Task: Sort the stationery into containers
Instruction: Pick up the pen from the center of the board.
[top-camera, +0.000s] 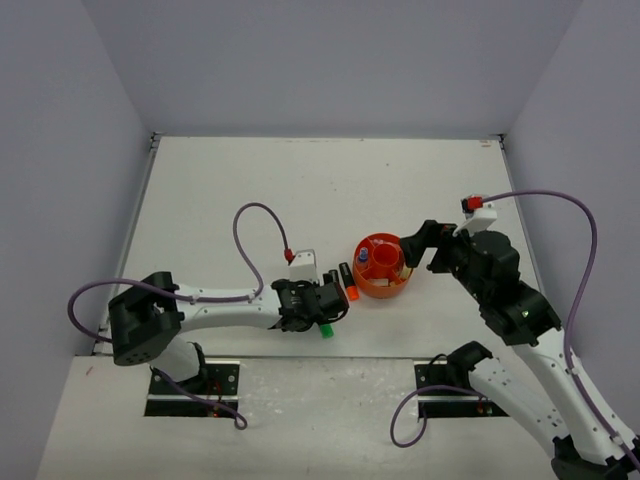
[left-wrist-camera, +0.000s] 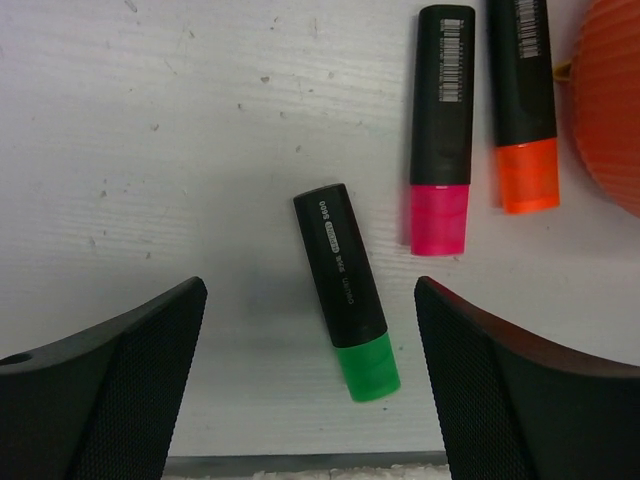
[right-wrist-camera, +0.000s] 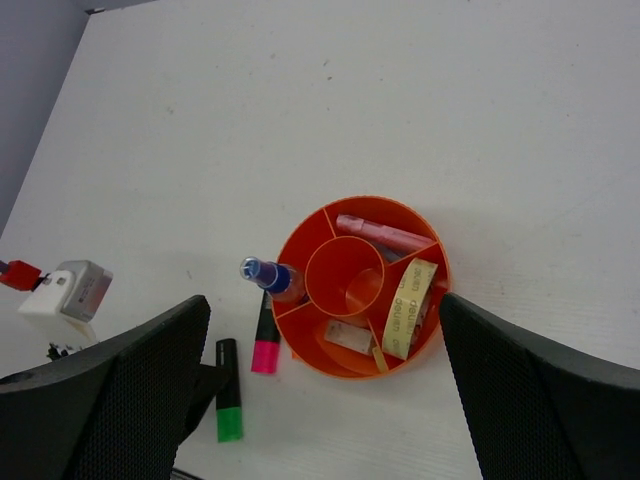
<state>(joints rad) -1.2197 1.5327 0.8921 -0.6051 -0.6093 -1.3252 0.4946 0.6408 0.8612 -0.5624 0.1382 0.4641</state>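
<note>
A black marker with a green cap (left-wrist-camera: 345, 290) lies on the table between the fingers of my left gripper (left-wrist-camera: 312, 390), which is open and not touching it. Beside it lie a pink-capped marker (left-wrist-camera: 441, 130) and an orange-capped marker (left-wrist-camera: 523, 100), close to the orange organiser (left-wrist-camera: 612, 110). My right gripper (right-wrist-camera: 325, 400) hovers open above the organiser (right-wrist-camera: 340, 270) and holds nothing. The outer compartments hold a blue marker (right-wrist-camera: 268, 277) standing upright, a pink marker (right-wrist-camera: 385, 236), a cream tape roll (right-wrist-camera: 408, 308) and a pale piece (right-wrist-camera: 348, 336).
The organiser (top-camera: 381, 287) sits mid-table between both arms. The left gripper (top-camera: 325, 305) is low near the table's front edge, and the green cap (top-camera: 326, 331) is almost at that edge. Grey walls close the table at the back and sides.
</note>
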